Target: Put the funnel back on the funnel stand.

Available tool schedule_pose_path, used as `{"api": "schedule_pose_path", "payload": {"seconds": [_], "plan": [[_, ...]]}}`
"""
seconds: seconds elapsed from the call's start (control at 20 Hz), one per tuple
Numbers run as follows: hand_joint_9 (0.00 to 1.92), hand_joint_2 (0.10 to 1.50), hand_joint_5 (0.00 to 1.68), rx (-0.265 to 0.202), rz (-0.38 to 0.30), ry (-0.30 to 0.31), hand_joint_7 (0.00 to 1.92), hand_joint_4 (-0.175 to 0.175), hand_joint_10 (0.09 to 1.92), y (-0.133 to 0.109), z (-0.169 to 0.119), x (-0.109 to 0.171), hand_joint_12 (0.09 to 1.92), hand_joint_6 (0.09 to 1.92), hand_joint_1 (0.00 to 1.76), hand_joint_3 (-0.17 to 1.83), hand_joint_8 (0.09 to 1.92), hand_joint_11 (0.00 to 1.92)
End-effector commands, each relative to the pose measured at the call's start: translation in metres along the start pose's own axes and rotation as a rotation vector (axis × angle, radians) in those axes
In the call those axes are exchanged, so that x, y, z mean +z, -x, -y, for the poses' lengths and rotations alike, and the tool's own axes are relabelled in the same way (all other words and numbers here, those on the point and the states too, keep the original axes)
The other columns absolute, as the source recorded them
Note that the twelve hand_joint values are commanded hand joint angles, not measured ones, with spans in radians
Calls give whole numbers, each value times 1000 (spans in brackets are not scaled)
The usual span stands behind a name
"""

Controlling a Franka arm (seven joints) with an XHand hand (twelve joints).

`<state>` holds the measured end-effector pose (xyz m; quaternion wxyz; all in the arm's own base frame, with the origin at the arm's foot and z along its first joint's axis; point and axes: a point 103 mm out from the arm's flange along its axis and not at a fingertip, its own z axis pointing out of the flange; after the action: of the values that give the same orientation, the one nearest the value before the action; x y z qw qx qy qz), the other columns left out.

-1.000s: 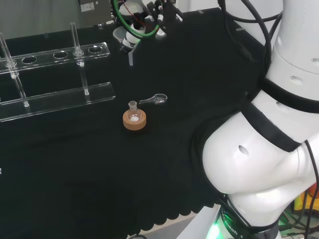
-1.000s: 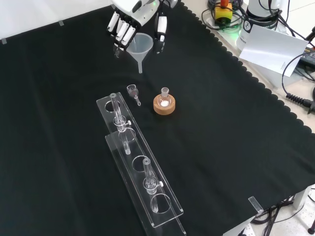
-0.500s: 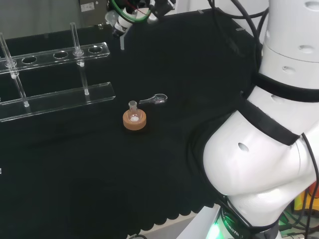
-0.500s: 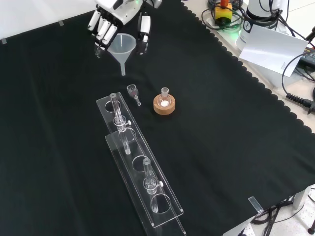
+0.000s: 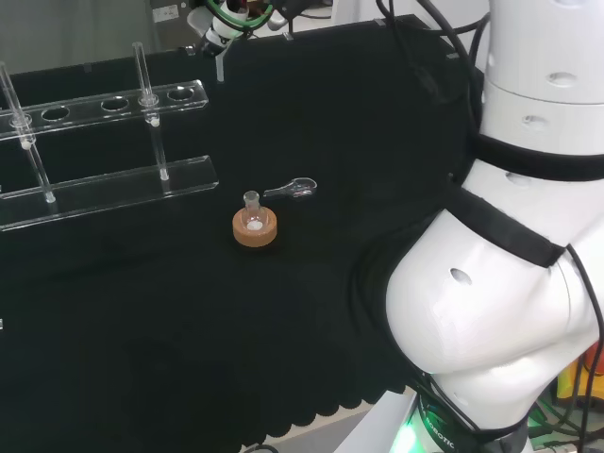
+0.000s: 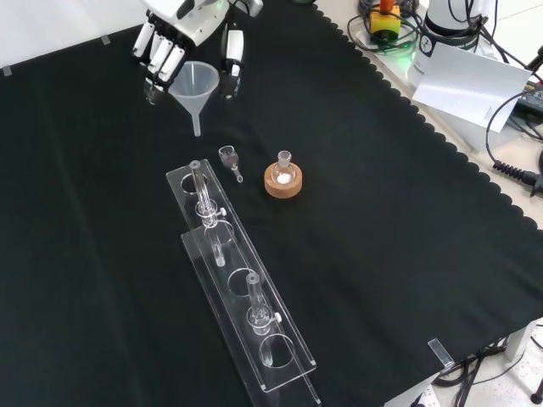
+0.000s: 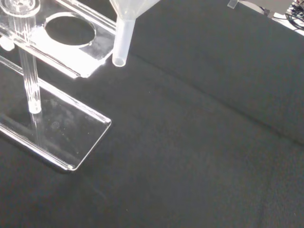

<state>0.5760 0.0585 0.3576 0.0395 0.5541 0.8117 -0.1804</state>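
- Black cloth [image 6: 382,212] is carrying the clear funnel stand [image 6: 242,292].
- Hand [image 6: 182,34], fingers curled round the funnel [image 6: 192,83], is holding it aloft near the stand's end hole.
- Seating it in the hole is pending.

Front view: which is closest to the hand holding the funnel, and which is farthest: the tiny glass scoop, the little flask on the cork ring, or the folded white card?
From the hand:
1. Tiny clear glass scoop, just below the funnel, beside the rack's near end.
2. Little clear flask on the round cork ring, lower and to the right of the scoop.
3. Folded white card, far right, off the cloth.
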Motion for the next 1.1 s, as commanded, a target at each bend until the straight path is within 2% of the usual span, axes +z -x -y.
{"api": "schedule_pose_path", "payload": {"seconds": [0.05,0.6,1.1], "plan": [[889,1007,594,-28,4,-8,651,-35,461,-10,-15,-2,1268,183,626,-175,633,538],[890,1008,590,-56,-11,-10,653,-36,460,-22,-36,-5,1265,199,628,-175,633,541],[889,1010,584,-70,-23,-9,653,-36,459,-22,-47,-3,1264,215,624,-175,633,543]]}}
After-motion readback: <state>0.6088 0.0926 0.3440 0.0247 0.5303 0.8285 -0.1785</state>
